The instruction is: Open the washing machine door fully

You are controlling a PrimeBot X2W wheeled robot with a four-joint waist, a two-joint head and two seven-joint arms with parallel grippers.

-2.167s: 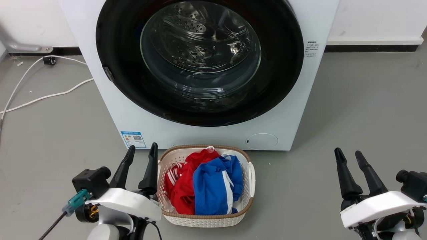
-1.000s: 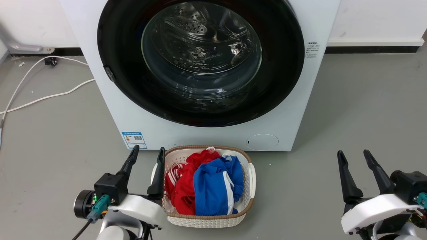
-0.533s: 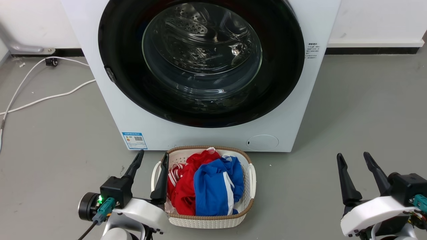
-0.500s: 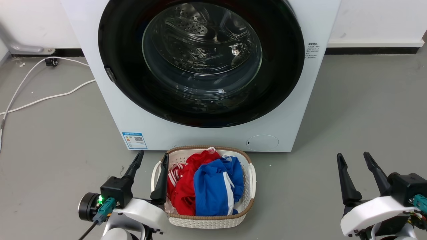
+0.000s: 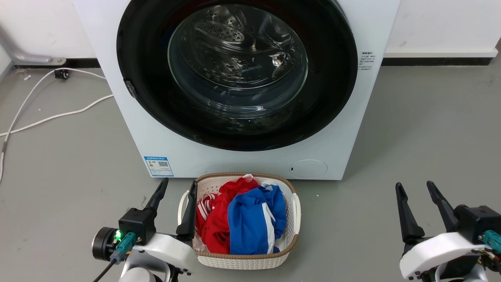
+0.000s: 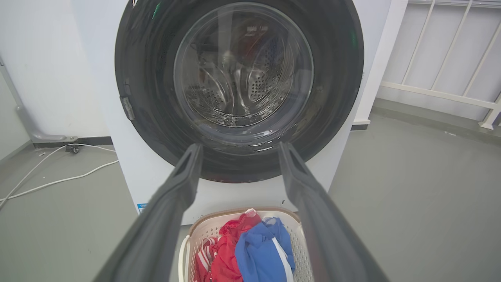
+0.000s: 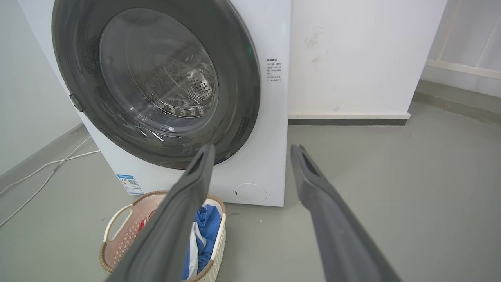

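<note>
The washing machine door is a big round glossy black ring with a clear bulging glass centre. It lies flat against the white machine, closed, with a small latch tab on its left rim. The door fills the top of the left wrist view, and the door stands at the upper left of the right wrist view. My left gripper is open at the lower left beside the basket, well short of the door. At the lower right my right gripper is open and empty. The left gripper and right gripper both show spread fingers.
A white laundry basket with red and blue clothes sits on the grey floor right in front of the machine. White cables trail on the floor to the left. A white wall and dark skirting run behind.
The head camera has shifted a little, so the whole scene sits slightly lower. My left gripper has moved only slightly at the basket's left rim. The door has not moved.
</note>
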